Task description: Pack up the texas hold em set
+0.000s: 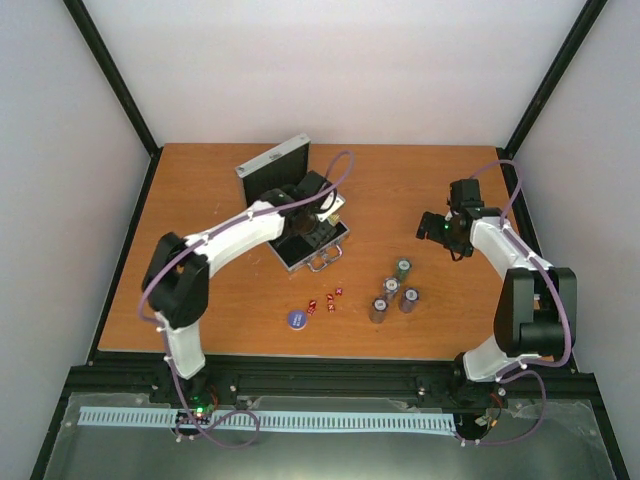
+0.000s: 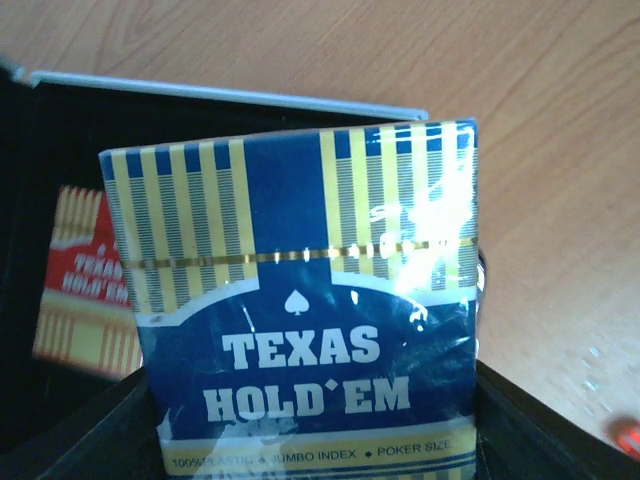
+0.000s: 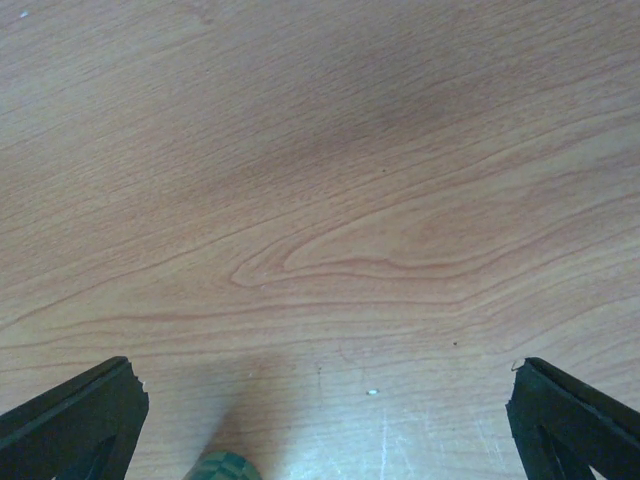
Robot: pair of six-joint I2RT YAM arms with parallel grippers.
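The silver case point(image 1: 272, 161) stands open at the back middle of the table, its black-lined base point(image 1: 322, 248) toward me. My left gripper point(image 1: 318, 215) hangs over the base, shut on the blue-yellow card box point(image 2: 300, 300), which fills the left wrist view. The red card box point(image 2: 85, 285) lies inside the black lining point(image 2: 60, 150). Several grey chip stacks point(image 1: 392, 288), a handful of red dice point(image 1: 328, 300) and the blue disc point(image 1: 296, 318) sit on the table in front of the case. My right gripper point(image 1: 440, 228) hovers open over bare wood point(image 3: 325, 400), behind the chips.
The case's silver rim point(image 2: 230, 95) crosses the top of the left wrist view. One red die point(image 2: 628, 436) shows at that view's lower right. A green-checked chip top point(image 3: 222, 468) peeks in at the bottom of the right wrist view. Black frame posts stand at the table's back corners.
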